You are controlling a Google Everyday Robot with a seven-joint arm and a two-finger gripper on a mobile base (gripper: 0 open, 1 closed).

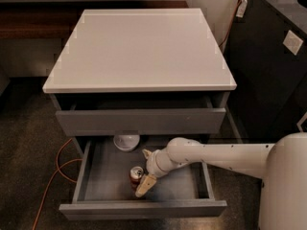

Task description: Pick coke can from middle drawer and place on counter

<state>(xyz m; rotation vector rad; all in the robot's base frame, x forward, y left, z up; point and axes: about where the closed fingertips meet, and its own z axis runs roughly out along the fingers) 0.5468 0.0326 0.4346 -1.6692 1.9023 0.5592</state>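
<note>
The middle drawer is pulled out wide under the counter. The coke can, red with a silver top, stands upright on the drawer floor near the front. My gripper reaches into the drawer from the right on a white arm. It is open, with one cream finger just right of the can's base and the other finger behind the can. The can is not lifted.
A white bowl sits at the back of the middle drawer. The top drawer is ajar. An orange cable lies on the dark floor at the left. A black cabinet stands at the right.
</note>
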